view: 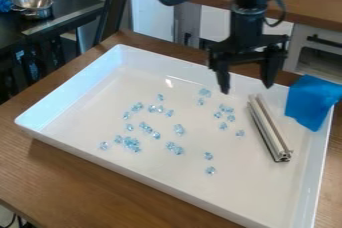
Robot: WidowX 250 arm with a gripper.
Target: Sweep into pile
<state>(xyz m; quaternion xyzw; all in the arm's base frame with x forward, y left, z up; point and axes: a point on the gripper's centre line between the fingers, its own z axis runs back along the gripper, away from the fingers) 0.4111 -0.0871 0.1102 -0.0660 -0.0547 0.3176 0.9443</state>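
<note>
beads (180, 130) lie scattered in the white tray (267, 192) while the fingers (269, 67) hang wide apart above it.

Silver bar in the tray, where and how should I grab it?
Probably mid-length, with the gripper coming down from above and closing across its narrow width: the silver bar lies long and slim in the tray, with bare floor along both long sides.

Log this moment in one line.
gripper: open, empty, above tray | metal bar: in tray, ungrasped | blue pieces: scattered, not piled

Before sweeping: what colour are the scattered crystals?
The crystals are pale blue, clearest in the camera view.
</note>
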